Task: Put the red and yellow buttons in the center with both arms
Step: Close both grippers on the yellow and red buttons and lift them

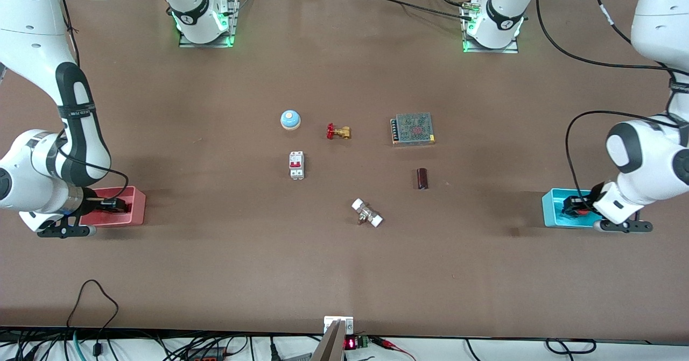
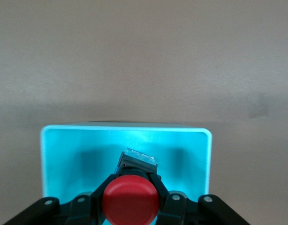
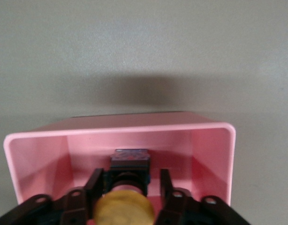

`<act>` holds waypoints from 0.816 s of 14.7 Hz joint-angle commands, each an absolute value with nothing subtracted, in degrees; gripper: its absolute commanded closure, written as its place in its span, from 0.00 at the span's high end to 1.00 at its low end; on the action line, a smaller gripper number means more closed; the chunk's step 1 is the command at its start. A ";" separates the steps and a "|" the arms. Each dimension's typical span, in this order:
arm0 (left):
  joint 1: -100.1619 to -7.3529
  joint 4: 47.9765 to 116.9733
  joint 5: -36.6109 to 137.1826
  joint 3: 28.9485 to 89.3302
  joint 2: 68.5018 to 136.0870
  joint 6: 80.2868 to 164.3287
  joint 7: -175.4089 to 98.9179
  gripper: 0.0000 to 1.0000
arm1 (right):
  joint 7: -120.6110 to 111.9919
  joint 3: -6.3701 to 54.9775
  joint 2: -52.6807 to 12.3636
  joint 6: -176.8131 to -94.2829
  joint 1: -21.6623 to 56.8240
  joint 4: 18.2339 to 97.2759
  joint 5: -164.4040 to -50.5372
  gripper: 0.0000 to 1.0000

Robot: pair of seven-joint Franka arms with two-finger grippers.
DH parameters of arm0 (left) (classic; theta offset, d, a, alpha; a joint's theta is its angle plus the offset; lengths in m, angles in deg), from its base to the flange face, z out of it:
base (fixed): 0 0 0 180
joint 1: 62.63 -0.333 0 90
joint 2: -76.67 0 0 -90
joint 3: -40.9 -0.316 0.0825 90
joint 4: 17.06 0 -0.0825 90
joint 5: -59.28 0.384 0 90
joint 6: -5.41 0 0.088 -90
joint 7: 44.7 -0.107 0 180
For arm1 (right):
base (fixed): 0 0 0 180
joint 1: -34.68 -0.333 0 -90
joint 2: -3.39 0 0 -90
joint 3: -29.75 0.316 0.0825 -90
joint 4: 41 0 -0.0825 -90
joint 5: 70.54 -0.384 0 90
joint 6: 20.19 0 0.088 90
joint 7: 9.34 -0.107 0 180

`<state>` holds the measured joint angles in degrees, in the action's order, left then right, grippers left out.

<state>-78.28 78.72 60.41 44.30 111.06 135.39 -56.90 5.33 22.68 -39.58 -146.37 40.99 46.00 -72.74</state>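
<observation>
Both grippers are at buttons inside bins — left gripper (image 2: 131,206) clamps red button (image 2: 131,201), right gripper (image 3: 127,199) still closing on yellow button (image 3: 124,208).

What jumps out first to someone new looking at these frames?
The two bright bins at the table's ends: the left claw is down in the cyan bin around the red button, and the right claw is in the pink bin around the yellow button. Between them, small parts lie scattered mid-table, including a blue-and-white bell and a meshed metal box.

Glossy white arms (image 1: 32,43), black joint bands.
</observation>
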 commanded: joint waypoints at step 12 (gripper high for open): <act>-68.80 79.34 60.33 56.37 105.15 125.80 -26.62 0.01 | 9.29 23.25 -33.10 -133.07 40.92 41.20 -73.26 0.37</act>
<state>-71.49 73.98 60.14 56.60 107.79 121.75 -32.23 7.71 22.77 -37.46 -139.27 40.79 43.23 -72.75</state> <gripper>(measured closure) 0.652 0.573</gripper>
